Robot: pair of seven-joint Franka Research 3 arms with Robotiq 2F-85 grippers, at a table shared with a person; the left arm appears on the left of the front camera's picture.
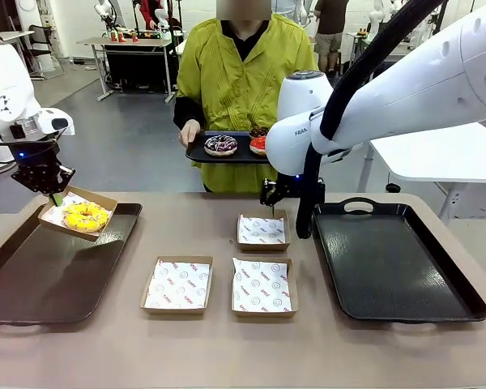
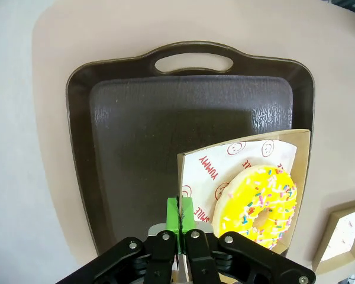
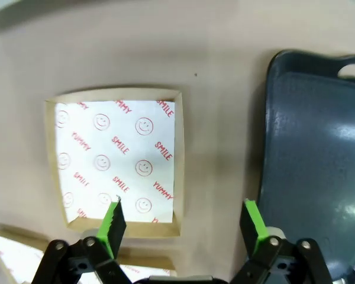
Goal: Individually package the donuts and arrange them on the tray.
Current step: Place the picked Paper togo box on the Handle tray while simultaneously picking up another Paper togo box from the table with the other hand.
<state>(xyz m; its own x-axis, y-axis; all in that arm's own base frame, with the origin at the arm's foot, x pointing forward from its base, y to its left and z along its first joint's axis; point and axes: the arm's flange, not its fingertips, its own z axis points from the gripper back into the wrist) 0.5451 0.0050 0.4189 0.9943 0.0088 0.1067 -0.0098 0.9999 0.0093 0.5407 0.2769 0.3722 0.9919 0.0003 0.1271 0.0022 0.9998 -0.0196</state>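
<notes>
Left wrist view | left end effector [image 2: 179, 214] clamps box [image 2: 242, 148] rim, yellow donut [image 2: 242, 195] beside | right end effector [image 3: 182, 207] wide, empty

Both arms are glossy white and built of rounded shells. The left arm [image 1: 6, 85] carries a small blue light [image 1: 20, 154] above its black wrist block. The right arm [image 1: 421, 77] has a thick black cable [image 1: 371, 50] along it and dark lettering [image 1: 300, 131], readable only as "FRA". The left claw [image 2: 179, 214] and right claw [image 3: 182, 214] are black linkages with silver pivot screws [image 2: 165, 236] and bright green pads [image 3: 251, 220]. The person [image 1: 235, 73] wears a yellow-green collared smock over a black top, with black sleeves [image 1: 184, 112] showing below its cuffs.
</notes>
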